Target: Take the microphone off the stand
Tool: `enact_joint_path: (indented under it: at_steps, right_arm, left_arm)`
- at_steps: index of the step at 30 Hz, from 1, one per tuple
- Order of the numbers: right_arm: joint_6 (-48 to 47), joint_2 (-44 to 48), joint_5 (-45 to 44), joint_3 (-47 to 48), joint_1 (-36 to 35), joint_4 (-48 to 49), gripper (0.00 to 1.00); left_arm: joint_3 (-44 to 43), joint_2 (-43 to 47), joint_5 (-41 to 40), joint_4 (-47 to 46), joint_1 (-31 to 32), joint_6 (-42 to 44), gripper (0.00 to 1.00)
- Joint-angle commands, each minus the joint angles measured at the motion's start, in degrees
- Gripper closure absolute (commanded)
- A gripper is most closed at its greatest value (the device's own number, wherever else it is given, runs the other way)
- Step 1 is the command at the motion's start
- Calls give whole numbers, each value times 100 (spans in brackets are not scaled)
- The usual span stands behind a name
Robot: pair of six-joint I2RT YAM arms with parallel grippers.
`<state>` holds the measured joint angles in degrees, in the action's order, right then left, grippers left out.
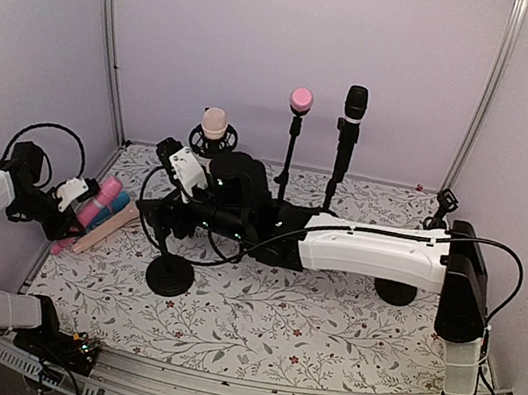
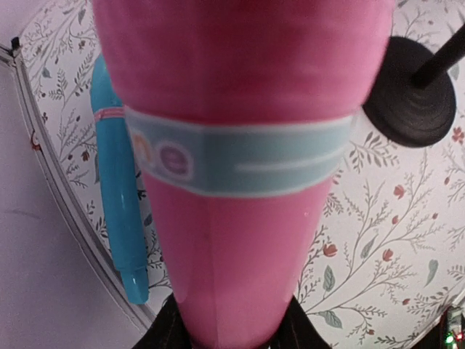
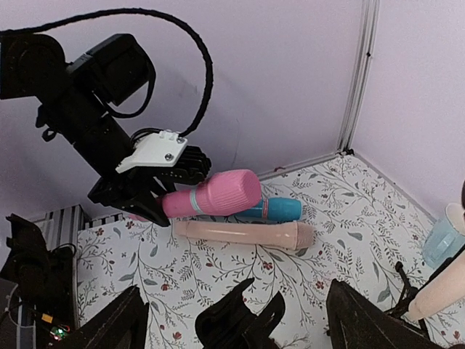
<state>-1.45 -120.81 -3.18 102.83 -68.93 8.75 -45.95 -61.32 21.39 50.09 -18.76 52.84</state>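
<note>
Right wrist view: left gripper [image 3: 156, 190] is pinching the pink microphone [image 3: 218, 195] by its narrow tail end, holding it roughly level at centre frame, near the blue microphone [image 3: 280, 209] and beige microphone [image 3: 240, 233] lying on the bench [image 3: 182, 291]. Right gripper [image 3: 234, 305] is standing with jaws spread, a black stand clip [image 3: 236, 323] between them, bottom centre. The pink body is looking light, rigid and smooth, probably slippery. A hold nearer its band seems safer.
</note>
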Motion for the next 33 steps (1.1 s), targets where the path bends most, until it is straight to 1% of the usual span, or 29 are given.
enact_joint_path:
  at_steps: [1,5,7,10,13,16,20,22,24,26,27,28,30,32,33]
  right_arm:
    - [-216,-481,-87,349,12,-502,14]
    - [-139,-643,-63,379,16,-455,19]
    - [-129,-724,-152,412,17,-402,23]
    - [-189,-911,-311,580,17,-396,29]
    - [-260,-1057,-429,642,16,-274,36]
    - [-325,-1144,-497,642,20,-39,46]
    - [-443,-1269,-568,709,17,199,55]
    - [-492,-1295,-578,747,17,232,62]
    - [-533,-1270,-635,743,18,274,71]
    - [-600,-1180,-748,598,20,376,83]
    - [-634,-1085,-806,458,20,473,91]
    - [-656,-975,-861,259,20,602,95]
    - [-694,-711,-938,-222,39,910,99]
    - [-699,-406,-1067,-659,61,1121,100]
    - [-705,-176,-1156,-915,77,1208,100]
  left_arm:
    - [743,552,-822,-449,-40,624,99]
    - [1284,694,-1299,-820,-35,715,98]
    - [1473,663,-1469,-1071,-11,665,93]
    - [1675,555,-1779,-1401,77,574,82]
    - [1783,468,-2037,-1636,258,446,67]
    - [1809,446,-2146,-1689,489,300,53]
    - [1786,473,-2242,-1702,760,156,40]
    - [1755,479,-2271,-1681,860,108,39]
    - [1706,491,-2269,-1640,905,76,39]
    - [1658,525,-2233,-1613,938,54,39]
    - [1626,551,-2194,-1571,950,44,38]
    - [1592,576,-2151,-1531,976,26,38]
    - [1499,621,-2093,-1494,1015,-16,38]
    - [1351,654,-1975,-1396,1063,-108,36]
    - [1241,658,-1881,-1325,1082,-179,33]
